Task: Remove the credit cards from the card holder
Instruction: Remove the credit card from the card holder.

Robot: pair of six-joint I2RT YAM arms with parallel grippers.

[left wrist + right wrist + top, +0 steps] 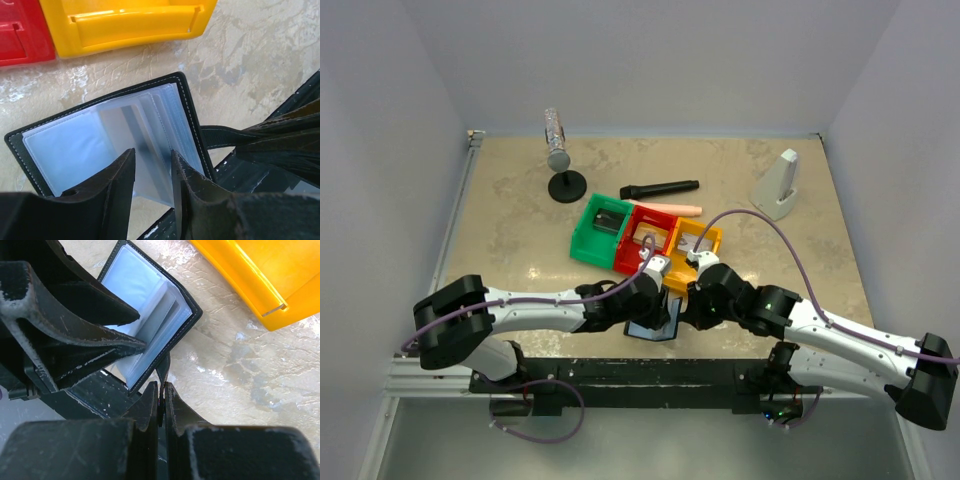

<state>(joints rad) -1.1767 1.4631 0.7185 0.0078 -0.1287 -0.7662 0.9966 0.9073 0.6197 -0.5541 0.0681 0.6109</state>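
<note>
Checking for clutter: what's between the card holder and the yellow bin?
Only bare tabletop separates the card holder from the yellow bin, shown in the left wrist view.

Black folding card holder [75, 145], bluish-grey inside: near part hidden behind left tool [151, 155]; sleeve contents blurred, unreadable. Cropped by frame edge: yellow plastic bin [130, 25], red plastic bin [20, 35].

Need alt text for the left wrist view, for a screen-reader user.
An open black card holder with clear plastic sleeves lies on a beige marbled table, the left gripper with its two fingers apart over the sleeves' near edge. At right the right gripper pinches the holder's black tab; a yellow bin and a red bin sit beyond.
</note>
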